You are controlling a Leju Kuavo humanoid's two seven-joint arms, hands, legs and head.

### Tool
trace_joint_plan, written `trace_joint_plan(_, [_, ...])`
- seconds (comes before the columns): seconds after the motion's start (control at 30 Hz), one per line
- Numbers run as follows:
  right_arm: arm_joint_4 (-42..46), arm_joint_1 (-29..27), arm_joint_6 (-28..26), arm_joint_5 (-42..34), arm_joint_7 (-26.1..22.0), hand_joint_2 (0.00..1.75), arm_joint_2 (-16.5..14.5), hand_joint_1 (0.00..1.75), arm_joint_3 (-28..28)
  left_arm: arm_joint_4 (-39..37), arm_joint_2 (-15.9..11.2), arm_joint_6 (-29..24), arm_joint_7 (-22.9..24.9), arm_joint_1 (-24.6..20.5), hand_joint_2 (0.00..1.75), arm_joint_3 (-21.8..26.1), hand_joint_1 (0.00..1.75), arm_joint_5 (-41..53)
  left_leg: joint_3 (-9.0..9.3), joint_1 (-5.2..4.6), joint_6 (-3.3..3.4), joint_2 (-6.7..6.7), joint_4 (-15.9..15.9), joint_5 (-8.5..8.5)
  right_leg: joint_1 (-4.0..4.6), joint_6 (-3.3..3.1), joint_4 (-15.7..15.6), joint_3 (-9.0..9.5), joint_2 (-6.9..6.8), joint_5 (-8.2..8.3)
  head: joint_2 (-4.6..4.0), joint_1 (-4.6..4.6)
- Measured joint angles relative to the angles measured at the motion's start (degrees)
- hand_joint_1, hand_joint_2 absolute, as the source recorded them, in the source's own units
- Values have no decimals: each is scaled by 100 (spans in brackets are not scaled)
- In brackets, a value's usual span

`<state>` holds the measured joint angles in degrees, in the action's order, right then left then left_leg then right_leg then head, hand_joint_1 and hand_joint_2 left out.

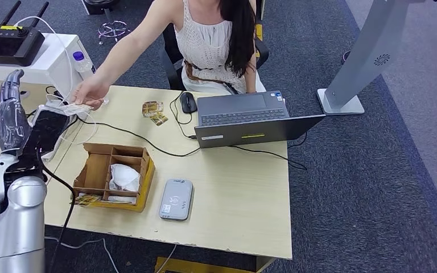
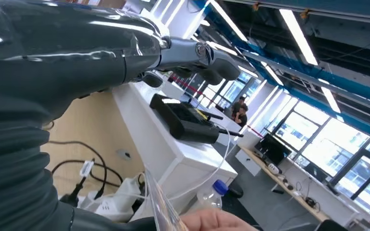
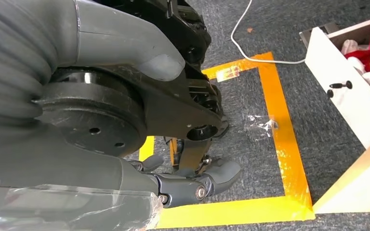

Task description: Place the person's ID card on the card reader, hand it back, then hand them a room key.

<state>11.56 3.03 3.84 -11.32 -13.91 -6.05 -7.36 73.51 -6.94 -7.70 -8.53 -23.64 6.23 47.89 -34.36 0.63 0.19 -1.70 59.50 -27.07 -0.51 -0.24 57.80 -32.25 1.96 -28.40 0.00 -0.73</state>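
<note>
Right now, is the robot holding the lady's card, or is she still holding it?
The person's hand holds the card by its far end. The left hand is raised open beside it, not gripping. The right hand hangs empty.

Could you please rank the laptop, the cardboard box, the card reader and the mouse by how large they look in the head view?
1. Laptop
2. Cardboard box, clearly smaller than the laptop
3. Card reader
4. Mouse, though it lies farther from the camera, which shrinks it somewhat.
</note>
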Motion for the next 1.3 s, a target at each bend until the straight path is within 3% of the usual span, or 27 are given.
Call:
trace_joint_plan(0.13, [0, 16, -8, 37, 61, 175, -11, 0, 30, -183, -197, -241, 224, -302, 175, -354, 21, 632, 0, 0, 0, 0, 0, 0, 0, -1, 1, 0, 0, 1, 0, -1])
trace_joint_plan(0.17, [0, 20, -13, 45, 73, 175, -16, 0, 36, -229, -243, -302, 279, -375, 175, -439, 40, 788, 0, 0, -1, 0, 0, 0, 0, -1, 1, 0, 0, 1, 0, -2])
trace_joint_plan(0.27, [0, 38, -22, 73, 110, 175, -27, 0, 51, -362, -385, -481, 444, -591, 175, -685, 155, 1259, 0, 0, -1, 0, 0, 1, 0, -3, 1, -1, 0, 2, 0, -1])
trace_joint_plan(0.3, [0, 45, -23, 87, 123, 175, -30, 0, 55, -408, -436, -542, 501, -662, 175, -767, 175, 1420, 0, 0, -2, 0, 0, 1, 0, -3, 2, -1, 0, 2, 0, -1])
trace_joint_plan(0.53, [0, 68, -82, 151, 191, 175, -32, 0, 62, -714, -662, -909, 760, -1013, 175, -1213, 175, 2283, -1, 0, -2, 1, 0, 1, 0, -6, 2, -1, 1, 4, 0, 0])
trace_joint_plan(1.3, [0, 71, -91, 211, 207, 175, -33, 0, 63, -1082, -752, -978, 690, -1219, 175, -1503, 175, 2167, -1, 0, -2, 1, 0, 1, 0, -6, 3, -2, 1, 4, 0, -1])
